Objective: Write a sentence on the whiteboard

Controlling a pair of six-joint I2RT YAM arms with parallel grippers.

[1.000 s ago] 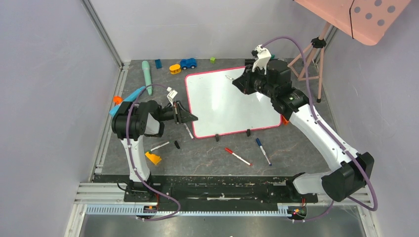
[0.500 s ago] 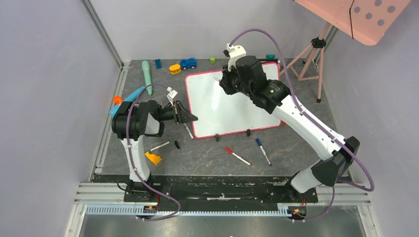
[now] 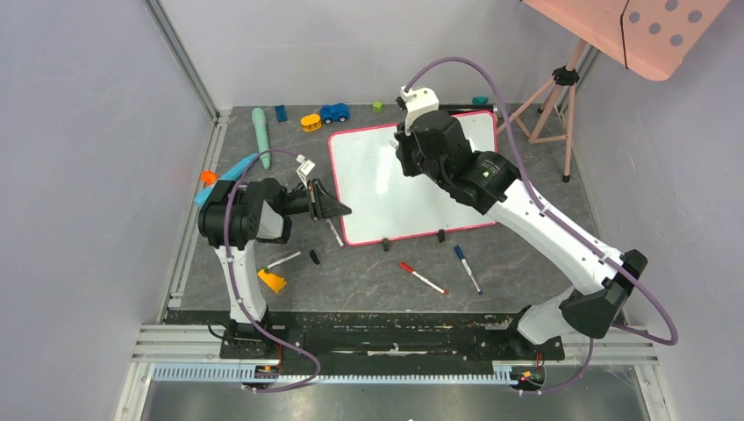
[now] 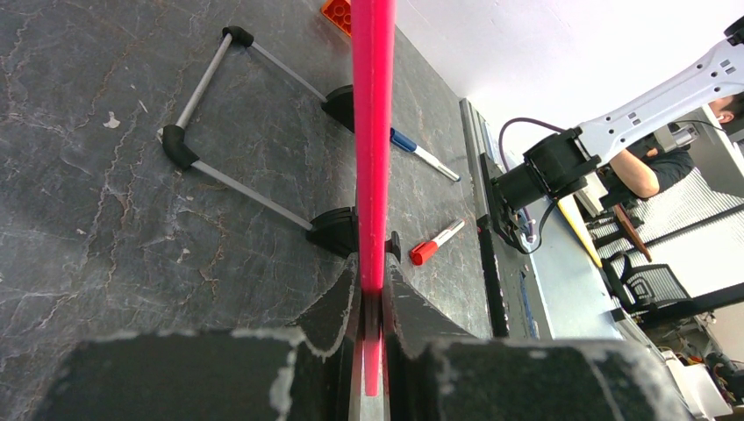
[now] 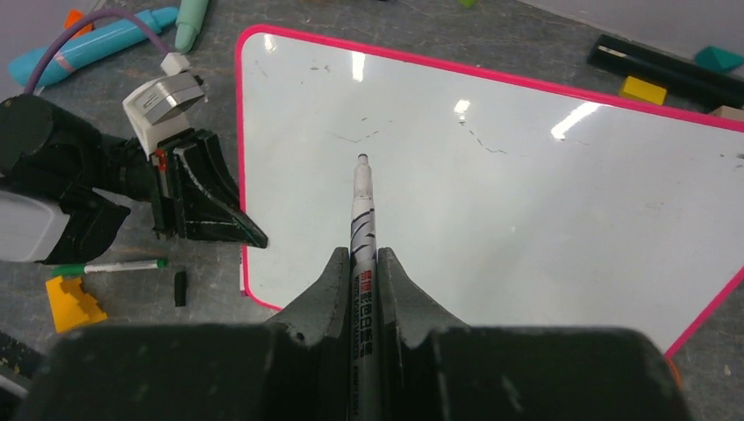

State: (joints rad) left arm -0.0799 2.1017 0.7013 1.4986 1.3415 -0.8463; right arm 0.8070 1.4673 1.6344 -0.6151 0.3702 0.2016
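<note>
Right pincer [image 5: 361,256] grips marker [image 5: 361,206] over whiteboard [image 5: 526,202]

Robot lab, grey-walled test cell [image 3: 79,132], aluminium rail [image 3: 351,374], tripod [image 3: 563,76], office chair [image 4: 647,282]

— Whiteboard [image 3: 386,189]?
— Middle of the table [image 3: 526,263], feet [image 3: 386,246] toward the arms. Left gripper [image 3: 340,210] clamps its left edge; right gripper [image 5: 360,261], pen [image 5: 361,210] between its fingers, above its far half.
— Surroundings?
— Two loose markers [image 3: 423,279] in front; toy car [image 3: 333,112] behind its left corner; tripod [image 3: 554,110] to the right.

Left claw [image 4: 373,294] clenched low, right claw [image 5: 360,256] clenched high
</note>
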